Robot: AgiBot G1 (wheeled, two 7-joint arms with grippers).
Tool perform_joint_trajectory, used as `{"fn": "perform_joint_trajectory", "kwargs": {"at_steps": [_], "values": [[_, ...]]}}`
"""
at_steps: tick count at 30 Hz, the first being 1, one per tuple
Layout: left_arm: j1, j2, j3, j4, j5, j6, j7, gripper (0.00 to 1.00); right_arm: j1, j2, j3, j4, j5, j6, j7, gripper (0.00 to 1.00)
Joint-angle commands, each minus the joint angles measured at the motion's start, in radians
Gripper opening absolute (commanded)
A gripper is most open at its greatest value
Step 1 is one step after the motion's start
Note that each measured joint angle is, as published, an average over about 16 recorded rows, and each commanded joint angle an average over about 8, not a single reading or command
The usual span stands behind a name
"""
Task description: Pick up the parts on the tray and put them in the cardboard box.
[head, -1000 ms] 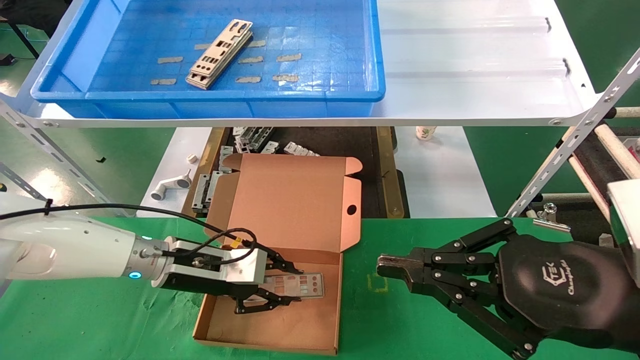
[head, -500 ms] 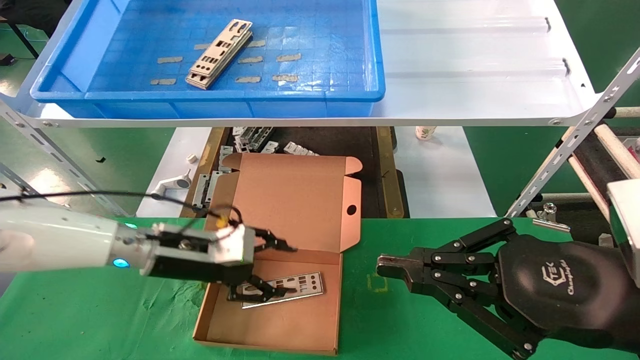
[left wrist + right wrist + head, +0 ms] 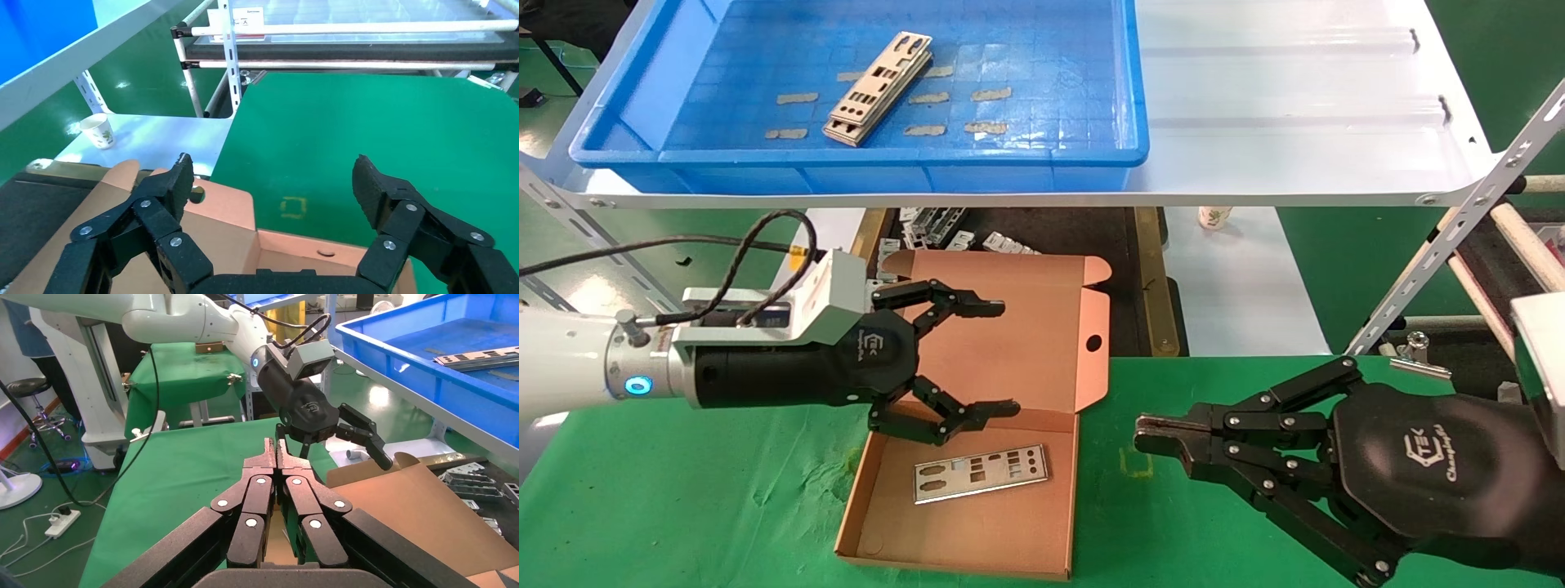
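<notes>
Lifted clear since a moment ago, the left pincer now hangs spread wide and empty above the cardboard box — the punched metal plate it let go lies flat on the box floor just below it. Beyond it, more plates sit stacked in the blue tray. To its right, the right pincer rests pressed together, holding nothing, over the green tabletop.

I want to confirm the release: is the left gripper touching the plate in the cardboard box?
Apart. In the head view the open left gripper is raised above the plate, with bare cardboard box floor visible between them.
</notes>
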Motion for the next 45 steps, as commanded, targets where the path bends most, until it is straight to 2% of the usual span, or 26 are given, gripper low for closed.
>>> {"fn": "perform_joint_trajectory", "kwargs": {"at_steps": [1, 45], "values": [[0.012, -0.010, -0.015, -0.022, -0.004, -0.002, -0.017, 1.00, 0.000, 0.000, 0.000, 0.000, 0.000, 0.000, 0.000, 1.00], [0.420, -0.346, -0.355, -0.860, -0.222, -0.092, -0.506, 1.00, 0.000, 0.000, 0.000, 0.000, 0.000, 0.000, 0.000, 1.00]]}}
